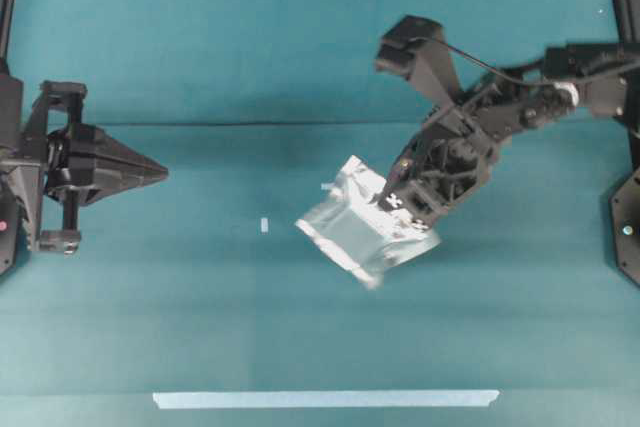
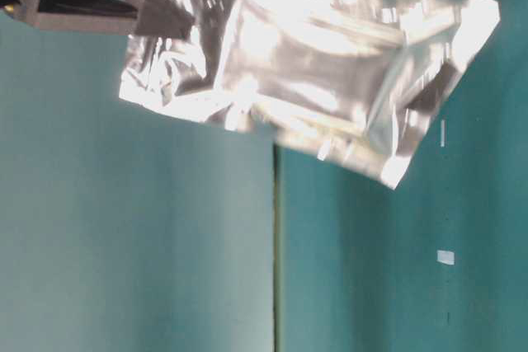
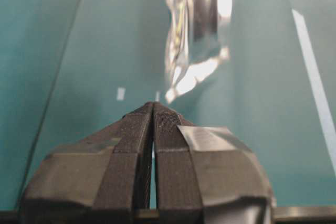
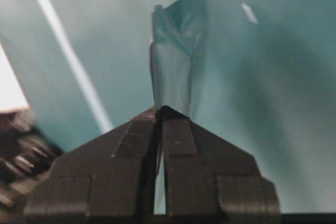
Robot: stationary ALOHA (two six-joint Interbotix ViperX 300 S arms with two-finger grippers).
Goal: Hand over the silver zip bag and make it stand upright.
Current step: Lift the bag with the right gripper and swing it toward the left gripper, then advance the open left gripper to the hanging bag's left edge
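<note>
My right end effector (image 1: 392, 197) is clamped on one edge of the silver zip bag (image 1: 362, 219); my left end effector (image 1: 160, 174) is pressed together, empty. Risk: the slick foil slips at handover.

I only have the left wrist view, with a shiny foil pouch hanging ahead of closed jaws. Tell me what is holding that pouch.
Observer: The right gripper is shut on the crinkled silver zip bag, pinching one edge; the right wrist view shows the foil clamped between its fingers.
Operator: Report whether the bag rests on the table.
Observer: No. The table-level view shows the silver zip bag hanging in the air above the teal table.
Operator: Give me my arm's position relative to it.
Observer: Overhead, the left gripper sits shut at the far left, well apart from the bag, with a small white tape scrap between them.
</note>
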